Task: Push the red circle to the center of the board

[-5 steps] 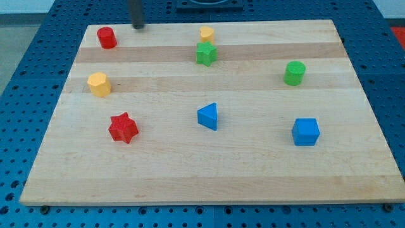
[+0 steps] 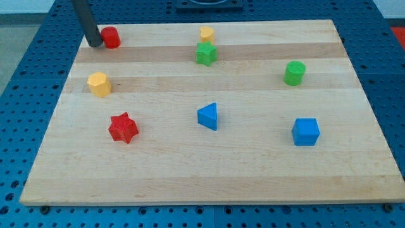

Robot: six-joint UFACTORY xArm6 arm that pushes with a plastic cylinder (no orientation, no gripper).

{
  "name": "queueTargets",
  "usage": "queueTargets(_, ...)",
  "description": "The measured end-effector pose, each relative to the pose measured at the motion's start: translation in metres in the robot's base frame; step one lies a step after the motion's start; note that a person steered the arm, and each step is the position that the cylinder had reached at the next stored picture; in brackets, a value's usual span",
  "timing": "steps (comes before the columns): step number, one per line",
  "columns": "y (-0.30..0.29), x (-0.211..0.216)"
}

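Note:
The red circle [image 2: 111, 37] is a small red cylinder near the board's top-left corner. My tip [image 2: 95, 44] is at the circle's left side, touching or nearly touching it, with the dark rod rising to the view's top left. The wooden board [image 2: 253, 171] fills most of the view; its centre lies between the green star [image 2: 205, 54] and the blue triangle [image 2: 208, 116].
A yellow block [image 2: 207, 33] sits just above the green star. A yellow hexagon [image 2: 99, 83] and a red star [image 2: 123, 128] are on the left. A green cylinder [image 2: 294, 73] and a blue cube [image 2: 305, 132] are on the right.
My tip moved from the circle's upper right, at the board's top edge, round to its left side. The red circle has shifted slightly to the right.

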State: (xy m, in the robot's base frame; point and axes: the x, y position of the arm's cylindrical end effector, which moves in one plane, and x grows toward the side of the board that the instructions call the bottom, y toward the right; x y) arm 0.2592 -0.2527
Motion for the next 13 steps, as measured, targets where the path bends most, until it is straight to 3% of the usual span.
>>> queueTargets(1,0.023,0.001)
queueTargets(3,-0.026,-0.007)
queueTargets(4,-0.035,-0.044)
queueTargets(5,0.002,-0.057)
queueTargets(9,0.108,0.024)
queueTargets(11,0.163,0.044)
queueTargets(13,0.163,0.045)
